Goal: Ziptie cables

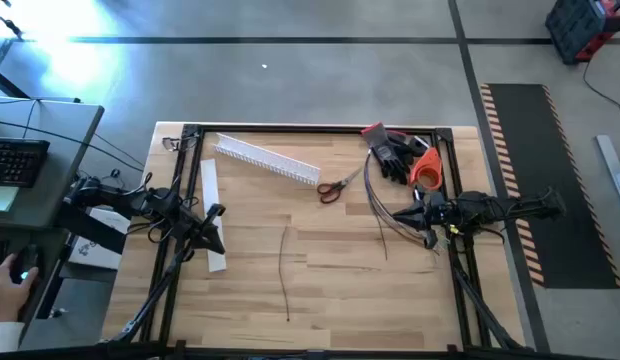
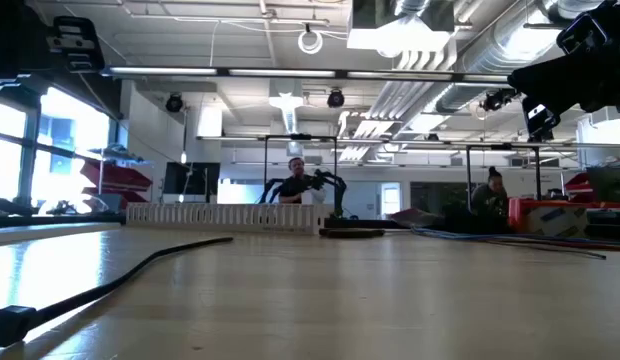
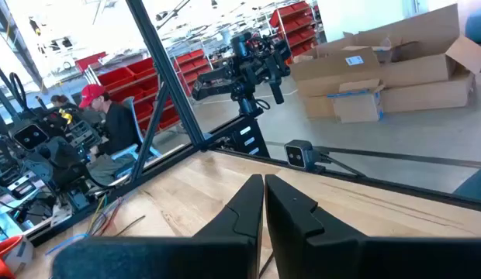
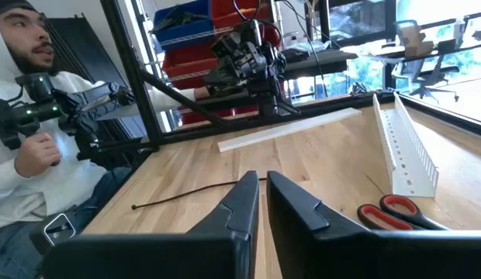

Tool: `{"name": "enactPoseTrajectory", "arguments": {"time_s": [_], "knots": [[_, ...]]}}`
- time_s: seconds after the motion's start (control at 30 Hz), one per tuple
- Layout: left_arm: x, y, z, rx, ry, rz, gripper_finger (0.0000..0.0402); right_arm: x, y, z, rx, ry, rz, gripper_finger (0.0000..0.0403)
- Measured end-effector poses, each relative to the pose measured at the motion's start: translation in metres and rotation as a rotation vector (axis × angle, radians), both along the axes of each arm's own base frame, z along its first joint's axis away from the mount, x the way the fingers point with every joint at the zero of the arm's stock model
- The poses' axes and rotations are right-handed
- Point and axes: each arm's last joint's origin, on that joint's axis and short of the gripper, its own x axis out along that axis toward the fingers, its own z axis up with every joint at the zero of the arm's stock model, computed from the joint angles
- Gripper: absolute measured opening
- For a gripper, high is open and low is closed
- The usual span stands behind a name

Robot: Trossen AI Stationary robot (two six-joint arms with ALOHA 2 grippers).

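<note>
1. Right gripper (image 1: 427, 222) sits at the right side of the table, raised above the wood. Its wrist view shows the two fingers (image 4: 240, 203) nearly together with only a thin gap, nothing between them. Call it closed, empty.
2. Left gripper (image 1: 214, 212) hangs over the left side, above the flat white strip (image 1: 212, 215). Fingers (image 3: 252, 203) also pressed near together, empty. This arm looks to be waiting.
3. The cables (image 1: 375, 195) lie on the right part of the table, looping from the gloves (image 1: 393, 152) at the far right down toward the right gripper. The near end of the bundle appears to run just beside or under that gripper; I cannot tell whether they touch.
4. Long axis of the bundle: roughly far-to-near, curving, with the bulge to the left of the right gripper.
5. Key relation: the right arm is clearly nearer to the cables; the left arm is well apart from them, across the table.
6. A single dark strand (image 1: 285, 275), probably the ziptie, lies at mid-table, long axis far-to-near, between the two arms and somewhat nearer the left one. It is visible up close in the low view (image 2: 90, 290).
7. Judgement: next move likely needs the right fingers to part before reaching left and down to the bundle.
8. Also on the table: scissors (image 1: 336, 188) and white slotted duct (image 1: 265, 160), both at the far side, clear of either gripper.
</note>
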Motion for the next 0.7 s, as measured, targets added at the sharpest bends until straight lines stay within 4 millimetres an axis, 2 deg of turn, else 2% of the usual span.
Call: {"name": "enactPoseTrajectory", "arguments": {"time_s": [0.47, 0.7], "knots": [[-0.0001, 0.0, 0.0029, -0.008, -0.03, 0.0, 0.0, 0.0, 0.0, 0.0, 0.0, 0.0, 0.0, 0.0016], [-0.0001, 0.0001, 0.004, -0.085, 0.013, -0.003, 0.0, 0.0, 0.0, 0.0001, 0.0, 0.0, 0.0, 0.0016]]}}
